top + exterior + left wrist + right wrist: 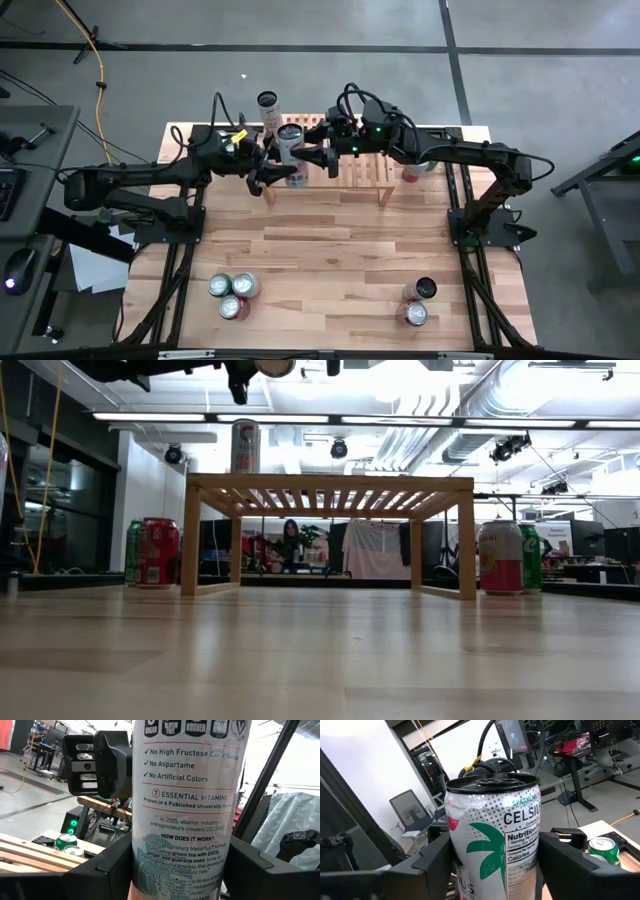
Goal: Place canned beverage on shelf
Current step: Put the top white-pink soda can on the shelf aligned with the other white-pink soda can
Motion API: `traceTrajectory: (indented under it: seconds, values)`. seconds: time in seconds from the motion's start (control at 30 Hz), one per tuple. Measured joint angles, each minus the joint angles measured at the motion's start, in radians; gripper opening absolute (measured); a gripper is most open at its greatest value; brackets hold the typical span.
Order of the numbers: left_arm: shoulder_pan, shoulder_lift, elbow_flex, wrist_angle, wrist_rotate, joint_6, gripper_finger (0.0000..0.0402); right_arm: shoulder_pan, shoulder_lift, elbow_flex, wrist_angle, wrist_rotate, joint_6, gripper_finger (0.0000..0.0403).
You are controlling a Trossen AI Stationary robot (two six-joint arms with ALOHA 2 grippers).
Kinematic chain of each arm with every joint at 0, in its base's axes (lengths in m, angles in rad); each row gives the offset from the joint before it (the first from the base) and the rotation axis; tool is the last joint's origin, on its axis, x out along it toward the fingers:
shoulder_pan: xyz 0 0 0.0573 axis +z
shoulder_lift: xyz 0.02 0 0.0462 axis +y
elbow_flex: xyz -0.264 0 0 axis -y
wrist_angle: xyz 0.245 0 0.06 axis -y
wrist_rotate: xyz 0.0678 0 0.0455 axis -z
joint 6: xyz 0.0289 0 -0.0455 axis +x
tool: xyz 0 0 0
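Observation:
A tall slim white can [292,150] with a green palm print is held upright in the air over the left end of the light-wood slatted shelf [360,165]. My left gripper [276,170] reaches it from the left and my right gripper [312,156] from the right; both are shut on it. In the low view only the can's bottom [275,366] shows, at the top edge. A second slim can [268,104] stands on its base on the shelf's far left corner [245,448]. My left gripper pinches the can's printed wall [150,870] between its two fingers, low on the body. The fingers [107,867] come level from the table's left, across the can. The can is upright and clear of the shelf. My right gripper has its two fingers [437,857] on opposite sides of the can's wall [465,865], below the lid [492,782] and higher up than the left gripper. It comes level from the table's right, across the upright can.
Three cans [232,292] stand near the front left of the table and two [418,300] near the front right. Another can [415,170] stands on the table right of the shelf, and a green can [67,842] beside it. Bare tabletop [330,250] lies in the middle.

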Motion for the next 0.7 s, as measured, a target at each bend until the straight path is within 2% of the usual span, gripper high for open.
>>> traceTrajectory:
  seconds: [0.33, 0.37, 0.5, 0.57, 0.7]
  values:
    - [0.016, -0.006, 0.0, -0.008, 0.023, -0.023, 0.0223, -0.001, -0.005, 0.0, -0.019, 0.0, -0.007, 0.0235]
    - [0.023, -0.01, 0.0, -0.013, 0.033, -0.024, 0.0231, -0.002, -0.009, 0.0, -0.032, 0.0, -0.016, 0.0235]
    - [0.066, -0.058, -0.001, -0.113, 0.06, -0.052, 0.0319, -0.015, -0.037, -0.001, -0.093, 0.006, -0.073, 0.0234]
    - [0.096, -0.102, 0.006, -0.2, 0.049, -0.054, 0.0351, -0.028, -0.066, -0.001, -0.127, 0.004, -0.1, 0.0234]
    - [0.145, -0.185, 0.047, -0.395, 0.049, 0.005, 0.0366, -0.037, -0.081, 0.003, -0.159, 0.028, -0.125, 0.0234]
